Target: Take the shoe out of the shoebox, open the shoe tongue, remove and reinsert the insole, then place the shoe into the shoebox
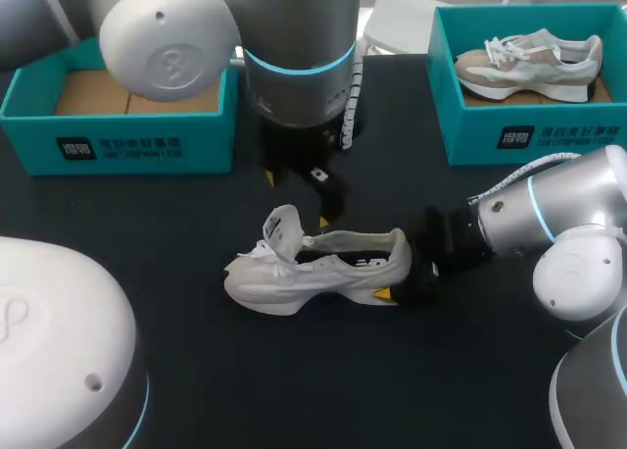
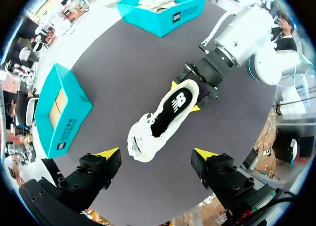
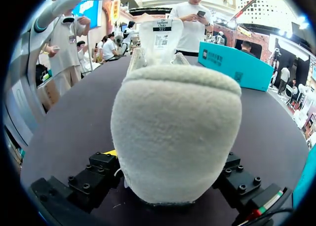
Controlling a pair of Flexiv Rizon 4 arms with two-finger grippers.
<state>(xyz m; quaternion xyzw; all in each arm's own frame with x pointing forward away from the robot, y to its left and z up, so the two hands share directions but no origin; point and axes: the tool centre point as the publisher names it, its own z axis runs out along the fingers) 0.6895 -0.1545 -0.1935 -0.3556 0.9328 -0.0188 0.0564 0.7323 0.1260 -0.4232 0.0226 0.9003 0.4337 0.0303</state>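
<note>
The white shoe [image 1: 313, 268] stands upright on the dark table, toe to the left. Its tongue [image 1: 282, 225] is pulled up, and the black insole [image 2: 170, 112] lies inside. My right gripper [image 1: 400, 273] is shut on the shoe's heel [image 3: 175, 127], one yellow tip on each side [image 2: 185, 95]. In the right wrist view the heel fills the space between the fingers [image 3: 98, 171]. My left gripper [image 1: 299, 189] hangs open above and just behind the shoe's middle. Seen from the left wrist, the shoe [image 2: 163, 120] lies well below those spread fingers [image 2: 108, 154], which hold nothing.
An empty teal shoebox [image 1: 118, 140] stands at the back left. A second teal shoebox [image 1: 529, 135] at the back right holds another beige shoe [image 1: 529, 62]. The left arm bulks at the front left.
</note>
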